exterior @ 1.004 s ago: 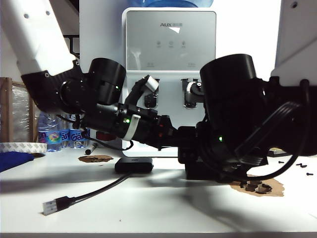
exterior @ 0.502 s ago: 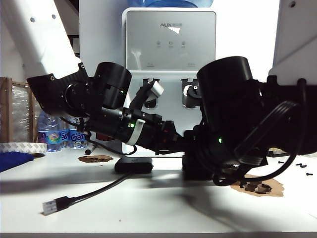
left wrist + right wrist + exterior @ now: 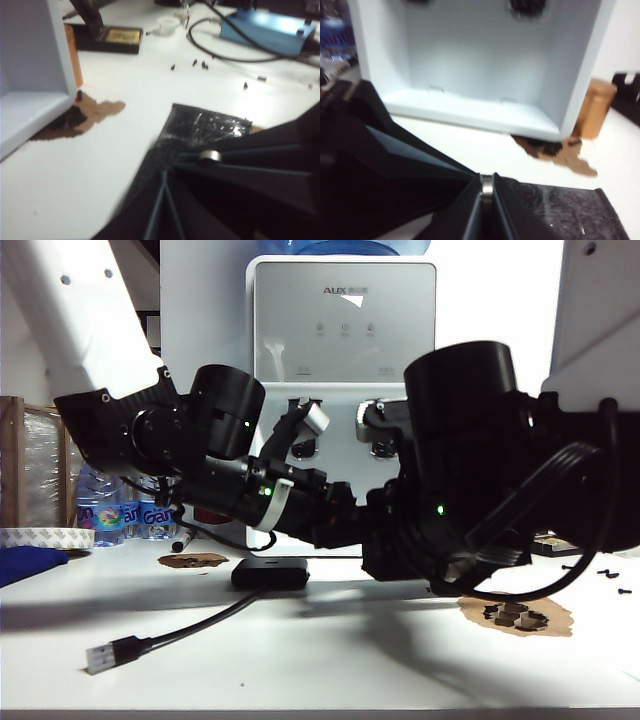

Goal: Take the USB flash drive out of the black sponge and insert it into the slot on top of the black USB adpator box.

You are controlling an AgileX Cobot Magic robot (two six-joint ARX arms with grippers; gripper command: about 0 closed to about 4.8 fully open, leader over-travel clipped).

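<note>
In the right wrist view my right gripper [image 3: 487,181] is shut on the USB flash drive [image 3: 487,187], a silvery sliver between its fingertips, just above the black sponge [image 3: 560,210]. The left wrist view shows that drive [image 3: 210,156] pinched between the right fingers over the film-wrapped sponge [image 3: 205,125]. My left gripper [image 3: 162,172] sits at the sponge's near end, jaws shut on nothing. The black USB adaptor box [image 3: 270,573] lies flat on the table left of both grippers. Its slot cannot be made out. From outside, the arms hide the sponge.
A black cable [image 3: 190,625] runs from the box to a silver plug [image 3: 100,655] near the front edge. Behind stands a water dispenser [image 3: 345,360]. Brown patches [image 3: 520,618] with foam crumbs lie to the right. Bottles [image 3: 130,515] stand at the left, a blue box [image 3: 265,30] further off.
The left arm has hardly moved. The right arm's wrist has lifted slightly off the table. The adaptor box and cable have stayed put.
</note>
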